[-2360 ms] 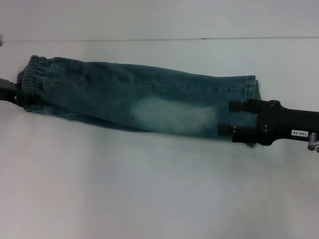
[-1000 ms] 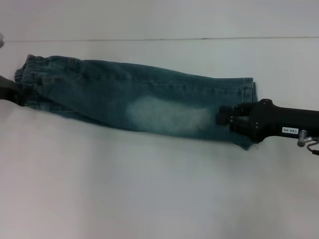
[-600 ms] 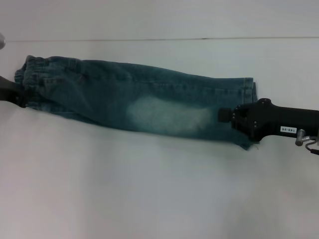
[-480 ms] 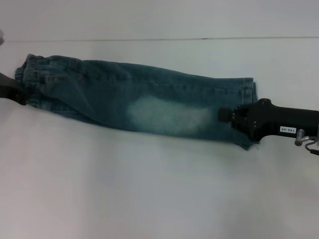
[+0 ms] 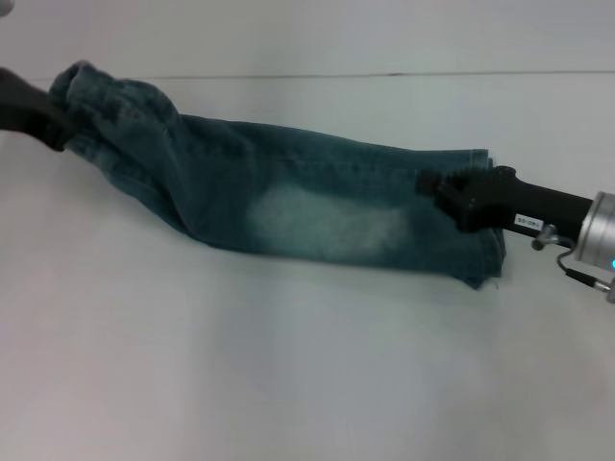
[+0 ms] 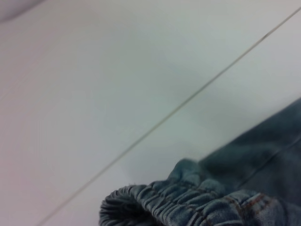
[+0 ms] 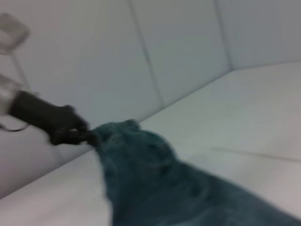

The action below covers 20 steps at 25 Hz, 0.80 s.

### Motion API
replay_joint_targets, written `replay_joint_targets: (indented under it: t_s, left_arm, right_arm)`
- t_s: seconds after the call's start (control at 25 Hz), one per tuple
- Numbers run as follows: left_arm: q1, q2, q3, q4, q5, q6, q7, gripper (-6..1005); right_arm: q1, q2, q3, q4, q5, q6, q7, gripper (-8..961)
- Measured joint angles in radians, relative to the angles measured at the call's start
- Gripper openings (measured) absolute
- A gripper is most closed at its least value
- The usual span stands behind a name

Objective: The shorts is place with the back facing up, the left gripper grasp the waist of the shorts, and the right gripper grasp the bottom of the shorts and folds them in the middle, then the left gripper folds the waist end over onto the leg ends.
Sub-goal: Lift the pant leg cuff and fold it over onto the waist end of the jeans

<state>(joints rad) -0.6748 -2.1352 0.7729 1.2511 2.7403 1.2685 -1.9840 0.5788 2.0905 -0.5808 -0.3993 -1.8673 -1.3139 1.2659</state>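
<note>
The shorts [image 5: 288,197] lie folded lengthwise across the white table, a pale washed patch facing up. At the far left my left gripper [image 5: 60,130] is shut on the elastic waist [image 5: 91,91] and holds it raised off the table. The left wrist view shows the gathered waistband [image 6: 188,202] close up. On the right, my right gripper [image 5: 428,182] with its silver wrist [image 5: 601,240] is shut above the leg ends [image 5: 485,206], which stay flat. Seen from the right wrist view, the left gripper [image 7: 87,134] pinches the lifted shorts [image 7: 155,188].
The white table [image 5: 288,365] runs wide in front of the shorts. A thin seam line [image 5: 384,74] crosses the surface behind them. Pale wall panels [image 7: 188,47] stand beyond the table.
The right gripper went from open to shut above the leg ends. The left gripper has raised the waist up and back, so that end now slopes off the table.
</note>
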Motion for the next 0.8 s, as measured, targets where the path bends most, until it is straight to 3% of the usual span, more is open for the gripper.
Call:
replay_joint_targets:
  t_s: [0.16, 0.52, 0.8]
  left_arm:
    - [-0.019, -0.028, 0.027, 0.09, -0.006, 0.065, -0.012, 60]
    - [-0.062, -0.027, 0.159, 0.177, -0.096, 0.161, -0.121, 59]
    - [-0.119, -0.027, 0.169, 0.221, -0.172, 0.223, -0.187, 60]
  right_arm:
    - [0.027, 0.006, 0.004, 0.117, 0.137, 0.125, -0.115, 32]
    - [0.156, 0.019, 0.017, 0.44, 0.564, 0.338, -0.606, 32]
    - [0.272, 0.029, 0.113, 0.581, 0.59, 0.472, -0.821, 32]
